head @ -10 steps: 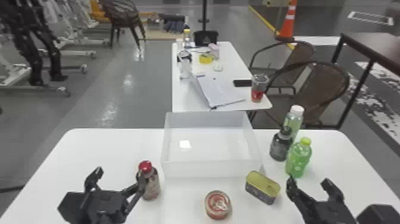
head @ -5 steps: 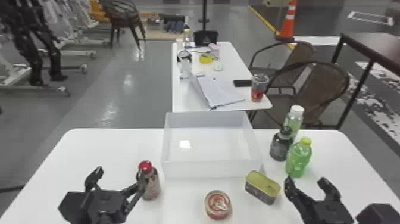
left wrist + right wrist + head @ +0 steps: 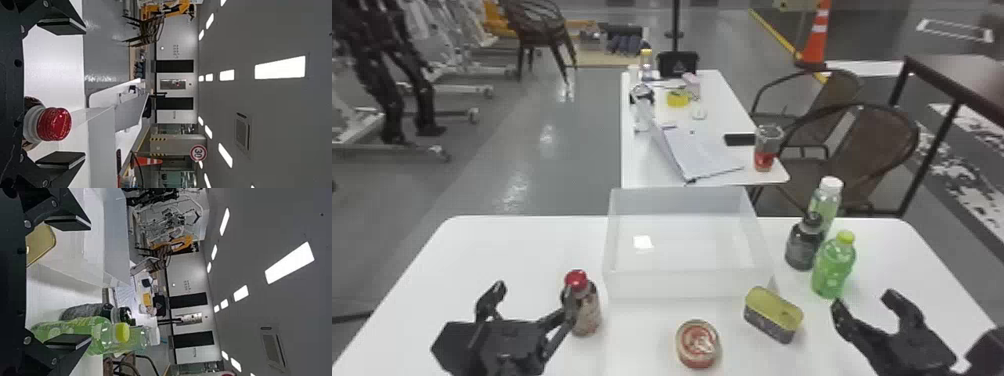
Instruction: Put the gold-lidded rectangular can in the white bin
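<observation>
Three cameras face forward over one white table [image 3: 497, 250].
The head view looks also down, from higher and farther back. The wrist views, turned on their side, look from low toward the room and its ceiling [image 3: 282, 117]: the left very near the red-capped bottle [image 3: 54, 124], the right near the yellow-capped green bottle [image 3: 96, 331]. All share the white bin [image 3: 689, 285] and the farther table [image 3: 639, 165].

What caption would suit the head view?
Left gripper and right gripper, both open, the left by the red-capped bottle, the right by the gold-lidded can near the white bin.
</observation>
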You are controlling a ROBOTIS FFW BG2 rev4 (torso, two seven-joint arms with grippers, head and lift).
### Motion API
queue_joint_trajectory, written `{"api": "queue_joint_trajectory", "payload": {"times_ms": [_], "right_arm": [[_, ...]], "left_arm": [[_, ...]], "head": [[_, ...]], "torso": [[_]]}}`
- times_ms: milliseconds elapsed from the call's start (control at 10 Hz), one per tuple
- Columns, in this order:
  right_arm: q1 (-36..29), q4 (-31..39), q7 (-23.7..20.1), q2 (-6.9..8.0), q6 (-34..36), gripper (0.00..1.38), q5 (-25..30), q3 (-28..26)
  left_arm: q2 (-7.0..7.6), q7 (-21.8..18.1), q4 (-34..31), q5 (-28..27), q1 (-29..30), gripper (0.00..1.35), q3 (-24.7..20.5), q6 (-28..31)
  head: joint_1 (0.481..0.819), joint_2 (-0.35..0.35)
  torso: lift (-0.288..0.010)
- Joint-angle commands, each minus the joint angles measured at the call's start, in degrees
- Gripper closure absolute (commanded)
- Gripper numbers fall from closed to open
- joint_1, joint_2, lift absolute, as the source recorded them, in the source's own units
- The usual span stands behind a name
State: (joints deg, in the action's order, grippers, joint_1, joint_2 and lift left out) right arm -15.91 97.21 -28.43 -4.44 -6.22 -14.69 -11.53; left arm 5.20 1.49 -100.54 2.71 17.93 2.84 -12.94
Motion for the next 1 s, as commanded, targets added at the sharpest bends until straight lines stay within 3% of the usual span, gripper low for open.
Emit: {"api": "queue_joint_trajectory", "payload": {"times_ms": [0, 400, 900], "right_arm": [[1.23, -2.11, -4.44, -0.04, 1.65, 0.28, 2.21, -2.88], [5.01, -8.62, -15.07, -0.13, 5.86, 0.28, 5.73, -4.29], [7.12, -14.59, -19.29, -0.31, 7.36, 0.28, 8.19, -4.29]], "left_arm": [[-0.01, 0.0, 0.08, 0.11, 0.0, 0.17, -0.03, 0.02], [-0.36, 0.0, 0.26, 0.2, -0.09, 0.17, -0.03, -0.07], [-1.07, -0.35, 0.7, 0.46, -0.09, 0.17, -0.21, -0.42]], "head": [[0.549, 0.0], [0.549, 0.0], [0.549, 0.0]], "torso": [[-0.1], [-0.1], [-0.1]]}}
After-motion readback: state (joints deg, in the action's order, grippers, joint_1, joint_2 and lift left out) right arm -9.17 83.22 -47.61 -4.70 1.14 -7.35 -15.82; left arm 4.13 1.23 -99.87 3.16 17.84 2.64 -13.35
